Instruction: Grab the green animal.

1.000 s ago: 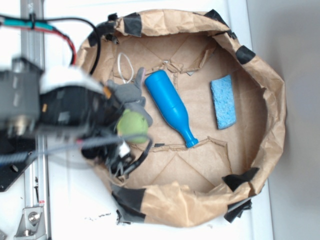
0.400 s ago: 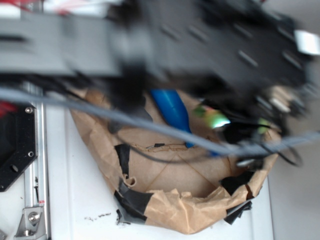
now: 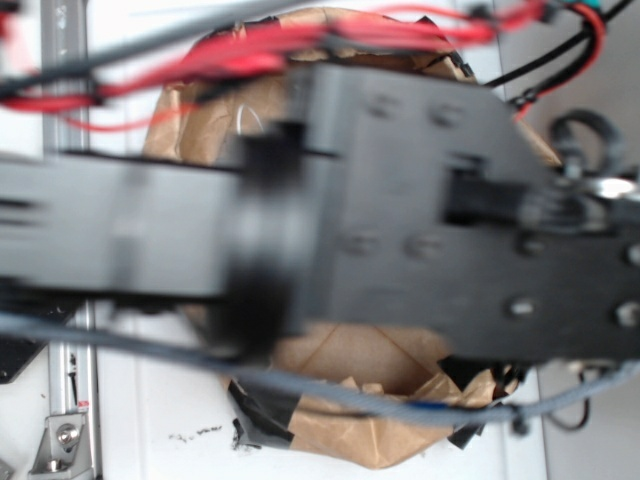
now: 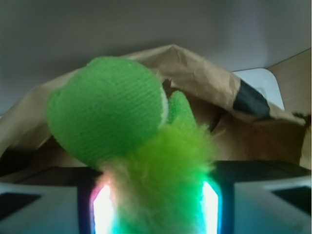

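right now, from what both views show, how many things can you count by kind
green animal: 1, between the claw's fingers
brown paper enclosure: 1
robot arm: 1, blurred, covering most of the exterior view
total: 3; anything else inside is hidden

A crumpled brown paper enclosure (image 3: pixel 350 435) patched with black tape (image 3: pixel 262 410) is seen on a white table (image 3: pixel 150 400); a metal rail (image 3: pixel 65 400) is bolted alongside.

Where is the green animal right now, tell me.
In the wrist view the green animal fills the centre, held in the gripper, with the brown paper wall behind it. The exterior view hides it behind the arm.
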Controlling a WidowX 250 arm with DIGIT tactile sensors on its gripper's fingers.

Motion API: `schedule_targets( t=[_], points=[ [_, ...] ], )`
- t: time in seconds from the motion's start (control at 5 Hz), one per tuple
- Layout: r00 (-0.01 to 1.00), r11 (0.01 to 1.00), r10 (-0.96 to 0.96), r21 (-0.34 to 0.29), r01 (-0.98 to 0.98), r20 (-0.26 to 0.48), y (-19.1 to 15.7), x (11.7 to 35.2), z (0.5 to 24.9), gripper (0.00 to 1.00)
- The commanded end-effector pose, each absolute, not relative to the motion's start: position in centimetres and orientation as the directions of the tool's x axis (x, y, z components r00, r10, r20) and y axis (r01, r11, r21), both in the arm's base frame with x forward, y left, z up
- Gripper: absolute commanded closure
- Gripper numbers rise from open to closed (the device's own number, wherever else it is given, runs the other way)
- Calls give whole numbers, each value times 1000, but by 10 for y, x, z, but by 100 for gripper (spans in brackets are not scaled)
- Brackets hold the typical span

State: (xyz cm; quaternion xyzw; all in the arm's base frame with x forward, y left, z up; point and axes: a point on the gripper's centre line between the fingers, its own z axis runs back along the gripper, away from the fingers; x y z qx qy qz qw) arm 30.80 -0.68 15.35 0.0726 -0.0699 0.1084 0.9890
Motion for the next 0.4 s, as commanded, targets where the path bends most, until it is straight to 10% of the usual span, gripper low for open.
schedule_targets(
  t=[0.0,0.2],
  points=[
    [947,966,227,74,-249,228,17,267,181,100],
    [957,964,225,102,-246,184,18,262,171,100]
  ],
)
